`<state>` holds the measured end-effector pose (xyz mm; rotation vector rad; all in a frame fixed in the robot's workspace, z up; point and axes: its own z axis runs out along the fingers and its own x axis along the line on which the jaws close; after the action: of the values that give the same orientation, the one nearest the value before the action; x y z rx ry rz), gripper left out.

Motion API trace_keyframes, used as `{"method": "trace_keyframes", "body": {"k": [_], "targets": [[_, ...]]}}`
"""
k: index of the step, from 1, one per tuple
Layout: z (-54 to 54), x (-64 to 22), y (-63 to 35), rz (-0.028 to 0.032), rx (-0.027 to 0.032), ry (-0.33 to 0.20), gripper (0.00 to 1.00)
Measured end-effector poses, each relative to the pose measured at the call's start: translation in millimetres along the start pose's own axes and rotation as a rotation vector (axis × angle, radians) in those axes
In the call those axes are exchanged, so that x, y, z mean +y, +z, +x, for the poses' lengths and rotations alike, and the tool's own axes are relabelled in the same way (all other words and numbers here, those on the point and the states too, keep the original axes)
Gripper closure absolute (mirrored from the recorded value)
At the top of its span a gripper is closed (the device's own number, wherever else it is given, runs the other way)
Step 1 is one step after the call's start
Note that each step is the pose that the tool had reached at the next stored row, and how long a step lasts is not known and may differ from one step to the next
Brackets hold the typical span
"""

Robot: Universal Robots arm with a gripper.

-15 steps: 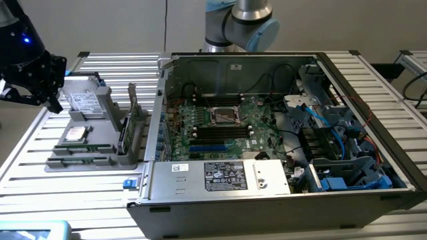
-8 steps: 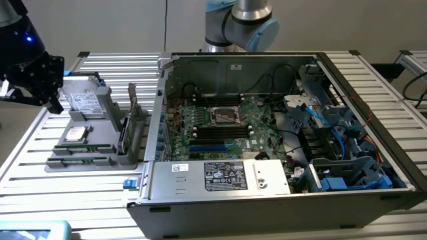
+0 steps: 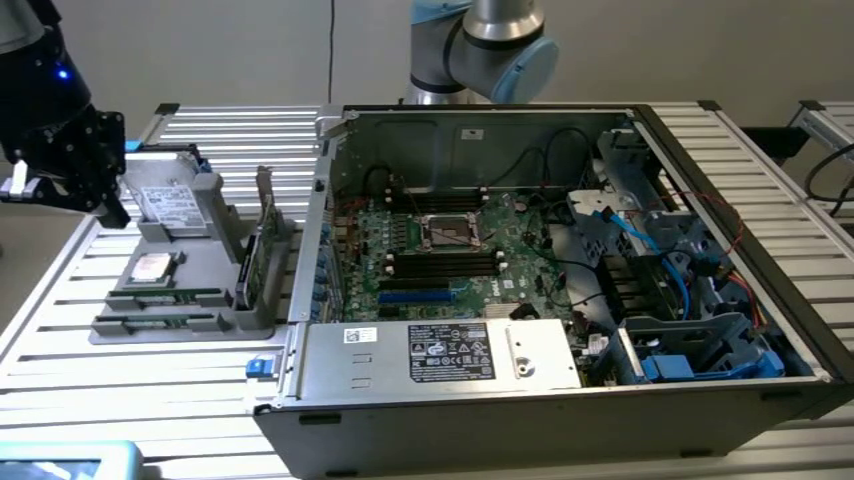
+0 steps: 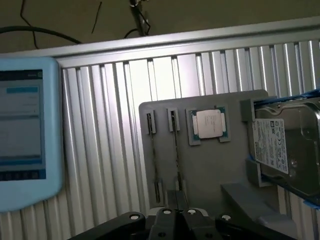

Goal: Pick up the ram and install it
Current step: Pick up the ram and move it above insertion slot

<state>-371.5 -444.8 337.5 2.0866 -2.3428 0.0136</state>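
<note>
Over the grey tray (image 4: 210, 167), the pincer (image 4: 177, 199) (pressed narrow) hovers above the ram (image 4: 175, 147).

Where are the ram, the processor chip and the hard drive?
ram (image 3: 170, 297): exterior view, green face of the stick nearer the chip.
processor chip (image 4: 209, 124): wrist view, silver lid.
hard drive (image 4: 271, 145): wrist view, white label.

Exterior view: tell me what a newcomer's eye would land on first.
The open computer case dominates, its green motherboard bared in the middle. On the exterior view's left, a gray tray holds a silver hard drive, a processor chip and the ram, with the dark gripper over it.
</note>
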Motion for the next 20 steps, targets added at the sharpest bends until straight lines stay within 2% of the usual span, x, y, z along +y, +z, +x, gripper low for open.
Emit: {"method": "trace_keyframes", "body": {"k": [4, 6, 14, 15, 16, 17, 18, 19, 20], "targets": [[0.0, 0.0, 0.0, 0.0057, 0.0023, -0.065, 0.89], [0.1, 0.0, 0.0, 0.0066, 0.0038, -0.086, 0.89], [0.0, 0.0, 0.0, 0.0052, 0.0045, -0.092, 0.88], [0.0, 0.0, 0.0, 0.0052, 0.0045, -0.092, 0.83], [0.0, 0.0, 0.0, 0.0052, 0.0045, -0.092, 0.83], [0.0, 0.0, 0.0, 0.0051, 0.0046, -0.092, 0.76], [0.0, 0.0, 0.1, 0.0051, 0.0046, -0.093, 0.76], [0.1, 0.0, 0.4, 0.0051, 0.0046, -0.094, 0.64], [0.2, 0.0, 1.3, 0.0054, 0.0043, -0.096, 0.64]]}}
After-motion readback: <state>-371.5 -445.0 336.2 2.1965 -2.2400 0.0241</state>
